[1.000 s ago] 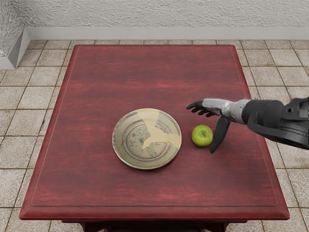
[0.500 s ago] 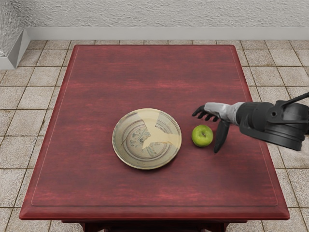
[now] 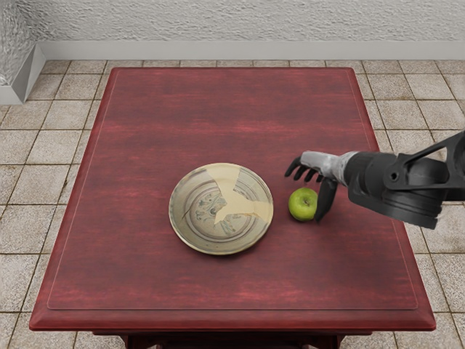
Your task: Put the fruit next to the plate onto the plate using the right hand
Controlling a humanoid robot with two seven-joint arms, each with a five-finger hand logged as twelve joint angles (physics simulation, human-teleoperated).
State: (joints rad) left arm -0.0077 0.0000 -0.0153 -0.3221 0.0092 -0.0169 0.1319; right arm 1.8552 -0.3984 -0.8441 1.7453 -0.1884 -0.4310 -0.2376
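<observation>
The right hand (image 3: 317,174) is unclenched: its fingers (image 3: 296,171) spread above the far side of the apple (image 3: 302,204) and its thumb hangs at the apple's right side, touching it or just beside it. Over the last second the hand has drawn in toward the apple, which has not shifted. Judgement: the grasp is about to close, and no lift has begun. The apple rests on the tabletop (image 3: 145,123) just right of the plate (image 3: 211,218), toward the right edge. No writing is readable.
</observation>
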